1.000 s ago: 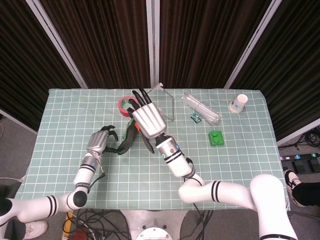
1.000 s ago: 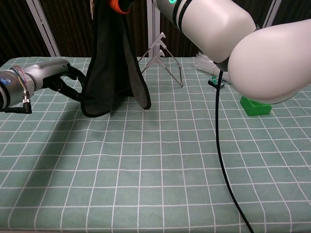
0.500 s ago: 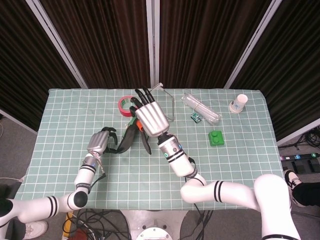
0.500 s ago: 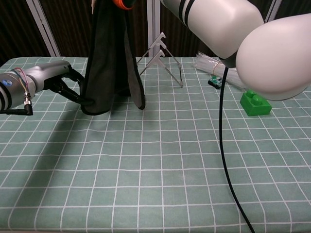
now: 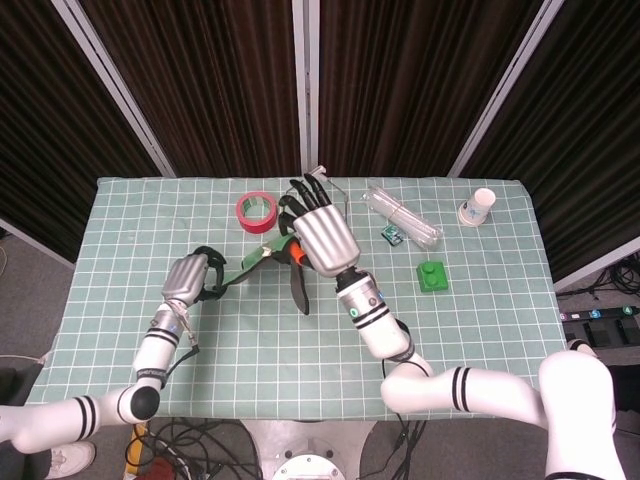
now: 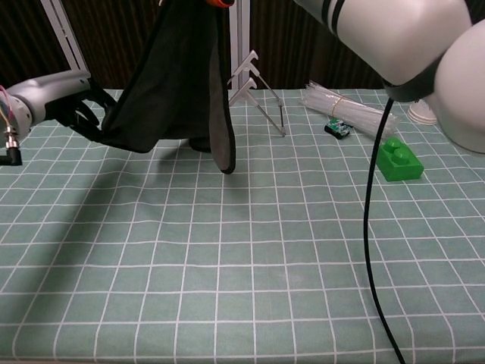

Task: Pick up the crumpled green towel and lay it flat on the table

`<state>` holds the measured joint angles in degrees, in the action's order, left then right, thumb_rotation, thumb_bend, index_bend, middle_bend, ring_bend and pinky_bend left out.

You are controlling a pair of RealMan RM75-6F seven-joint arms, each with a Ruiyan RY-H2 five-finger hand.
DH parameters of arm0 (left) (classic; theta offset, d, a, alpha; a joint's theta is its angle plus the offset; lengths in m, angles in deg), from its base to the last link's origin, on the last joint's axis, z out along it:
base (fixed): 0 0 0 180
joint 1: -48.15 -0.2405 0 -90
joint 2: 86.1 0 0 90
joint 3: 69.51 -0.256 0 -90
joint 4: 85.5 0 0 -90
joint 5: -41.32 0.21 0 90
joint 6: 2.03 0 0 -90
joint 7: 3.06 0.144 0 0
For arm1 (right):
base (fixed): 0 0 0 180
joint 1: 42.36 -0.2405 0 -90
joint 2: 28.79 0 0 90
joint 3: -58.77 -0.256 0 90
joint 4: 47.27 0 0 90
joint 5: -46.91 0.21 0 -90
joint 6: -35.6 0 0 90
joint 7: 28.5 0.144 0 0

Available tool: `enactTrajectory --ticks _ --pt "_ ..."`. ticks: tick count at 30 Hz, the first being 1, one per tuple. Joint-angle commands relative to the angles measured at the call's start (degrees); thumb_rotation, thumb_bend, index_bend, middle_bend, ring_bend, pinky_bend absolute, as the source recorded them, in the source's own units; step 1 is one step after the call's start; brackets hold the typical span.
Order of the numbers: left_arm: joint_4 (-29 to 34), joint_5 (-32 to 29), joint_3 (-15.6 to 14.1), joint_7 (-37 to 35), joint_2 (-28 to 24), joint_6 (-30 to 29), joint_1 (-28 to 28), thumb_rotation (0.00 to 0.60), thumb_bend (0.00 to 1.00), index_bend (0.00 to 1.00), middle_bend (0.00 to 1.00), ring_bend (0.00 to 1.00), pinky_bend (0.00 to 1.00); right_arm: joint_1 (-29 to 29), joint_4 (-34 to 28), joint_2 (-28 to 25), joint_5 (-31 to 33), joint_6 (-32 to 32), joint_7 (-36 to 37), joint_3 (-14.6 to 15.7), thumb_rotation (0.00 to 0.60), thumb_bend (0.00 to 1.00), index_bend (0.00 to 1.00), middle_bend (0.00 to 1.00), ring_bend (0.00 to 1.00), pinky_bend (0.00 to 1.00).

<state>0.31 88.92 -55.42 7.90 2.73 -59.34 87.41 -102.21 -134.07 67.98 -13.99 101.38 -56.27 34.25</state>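
Note:
The green towel [image 5: 256,262] hangs above the table, stretched between my two hands. In the head view my right hand [image 5: 322,232] holds its upper corner high over the table's middle, with something orange showing under the hand. My left hand [image 5: 190,278] grips the opposite corner, lower and to the left. A loose flap [image 5: 300,291] droops below the right hand. In the chest view the towel [image 6: 178,83] looks dark and slopes down to the left hand [image 6: 70,106]; the right hand is cut off at the top edge, and only its arm [image 6: 394,38] shows.
A red tape roll [image 5: 257,211] and a wire stand [image 5: 340,207] sit behind the towel. To the right lie a clear plastic packet [image 5: 402,218], a small green item [image 5: 392,235], a green block [image 5: 433,276] and a paper cup [image 5: 481,205]. The checked tablecloth [image 6: 242,258] covers the table.
The hands have drawn apart: the right hand moved right, the left hand moved up. The towel, which hung bunched below the right hand, now spreads out between them.

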Motion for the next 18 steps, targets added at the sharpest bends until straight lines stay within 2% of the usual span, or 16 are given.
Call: enactTrajectory --ticks 1,4,7,11,18 --pt "2.0 3.2 0.9 -1.7 -2.8 -2.4 -1.3 0.6 0.47 0.72 0.36 0.16 0.26 2.2 -3.2 -3.1 0.8 -0.4 3.2 -0.2 0.6 0.45 0.78 0.28 0.09 0.0" --pt "2.3 4.6 2.1 -2.0 -4.4 -3.9 -1.4 0.6 0.47 0.72 0.36 0.16 0.26 3.0 -4.2 -4.8 2.2 -1.6 5.1 -0.8 0.6 0.45 0.78 0.28 0.09 0.0" --pt "0.7 4.1 3.5 -1.2 -4.8 -3.8 -0.5 0.6 0.46 0.72 0.36 0.16 0.26 2.8 -2.5 -4.9 3.5 -3.1 6.7 -1.1 0.6 0.45 0.78 0.28 0.09 0.0" --pt "-3.5 1.6 6.1 -1.4 -4.0 -2.5 1.3 0.6 0.46 0.72 0.36 0.16 0.26 1.5 1.3 -4.2 5.0 -6.0 9.3 -1.9 0.6 0.45 0.77 0.28 0.08 0.0" --pt "-10.3 0.4 10.0 -1.3 -2.4 -4.7 3.6 0.6 0.46 0.72 0.36 0.17 0.26 -1.0 9.3 -1.6 4.1 -8.5 16.5 -4.2 0.6 0.45 0.77 0.28 0.08 0.0"
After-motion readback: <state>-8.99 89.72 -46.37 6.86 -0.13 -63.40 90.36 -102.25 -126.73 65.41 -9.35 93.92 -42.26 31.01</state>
